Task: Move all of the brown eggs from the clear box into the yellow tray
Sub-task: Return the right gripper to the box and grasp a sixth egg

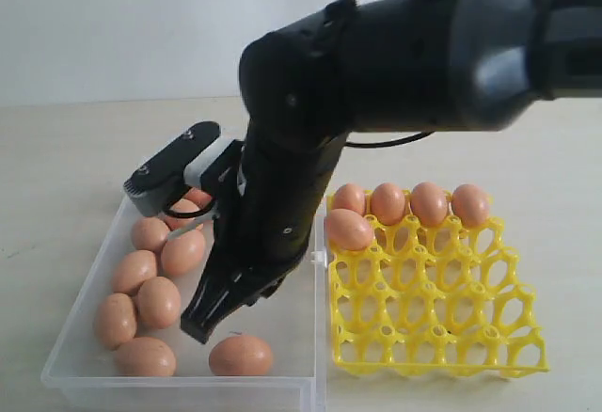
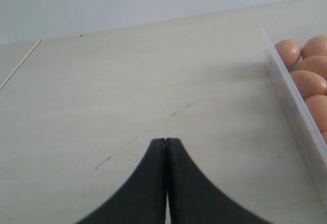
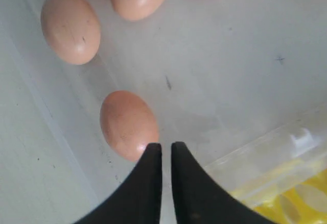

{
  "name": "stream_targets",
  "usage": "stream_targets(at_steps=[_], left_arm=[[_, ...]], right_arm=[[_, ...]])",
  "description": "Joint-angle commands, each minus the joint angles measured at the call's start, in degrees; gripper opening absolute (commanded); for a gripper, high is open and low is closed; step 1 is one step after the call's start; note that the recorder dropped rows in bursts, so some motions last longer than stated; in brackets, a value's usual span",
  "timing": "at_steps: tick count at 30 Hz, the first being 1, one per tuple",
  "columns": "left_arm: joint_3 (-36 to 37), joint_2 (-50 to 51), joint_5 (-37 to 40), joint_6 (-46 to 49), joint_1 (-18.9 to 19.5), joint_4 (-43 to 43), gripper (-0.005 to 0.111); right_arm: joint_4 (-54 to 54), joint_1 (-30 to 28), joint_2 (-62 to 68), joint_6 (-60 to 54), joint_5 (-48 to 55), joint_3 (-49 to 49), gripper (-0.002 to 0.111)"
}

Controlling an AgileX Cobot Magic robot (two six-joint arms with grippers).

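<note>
Several brown eggs (image 1: 158, 301) lie in the clear box (image 1: 179, 384), mostly along its left side, and one egg (image 1: 241, 356) lies alone near the front wall. Several more eggs (image 1: 409, 203) sit in the back row of the yellow tray (image 1: 442, 309), with one (image 1: 348, 229) at its left edge. My right gripper (image 1: 198, 329) points down into the box just left of the lone egg (image 3: 127, 124). Its jaws (image 3: 166, 146) are nearly together with nothing between them. My left gripper (image 2: 166, 141) is shut and empty over bare table beside the box wall (image 2: 294, 101).
The box and the tray stand side by side on a pale table, box on the left. The right arm's dark body (image 1: 395, 55) crosses above the box's right half and the tray's back left. Bare tabletop (image 2: 127, 81) stretches left of the box.
</note>
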State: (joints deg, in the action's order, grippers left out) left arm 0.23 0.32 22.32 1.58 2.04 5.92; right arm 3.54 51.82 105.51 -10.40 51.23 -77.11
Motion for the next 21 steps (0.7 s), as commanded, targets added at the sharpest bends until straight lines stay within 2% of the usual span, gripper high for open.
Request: stream_targets(at_steps=[1, 3, 10, 16, 19, 21], left_arm=[[-0.23, -0.32, -0.52, -0.29, -0.33, -0.14, 0.0], [-0.23, -0.32, -0.52, -0.29, -0.33, -0.14, 0.0], [-0.23, -0.32, -0.52, -0.29, -0.33, -0.14, 0.0], [-0.23, -0.32, -0.52, -0.29, -0.33, -0.14, 0.0], [-0.23, -0.32, -0.52, -0.29, -0.33, -0.14, 0.0], [-0.23, -0.32, -0.52, -0.29, -0.33, -0.14, 0.0]], right_arm=[[8.2, 0.17, 8.51, 3.55, -6.77, -6.17, 0.047], [8.08, 0.17, 11.62, 5.83, -9.48, -9.03, 0.054], [8.48, 0.17, 23.5, 8.13, -5.31, -22.87, 0.054], [8.6, 0.17, 29.29, 8.13, -1.01, -27.95, 0.054], [8.33, 0.17, 29.29, 8.13, -1.01, -27.95, 0.042], [7.9, 0.17, 28.72, 8.13, -1.01, -27.95, 0.022]])
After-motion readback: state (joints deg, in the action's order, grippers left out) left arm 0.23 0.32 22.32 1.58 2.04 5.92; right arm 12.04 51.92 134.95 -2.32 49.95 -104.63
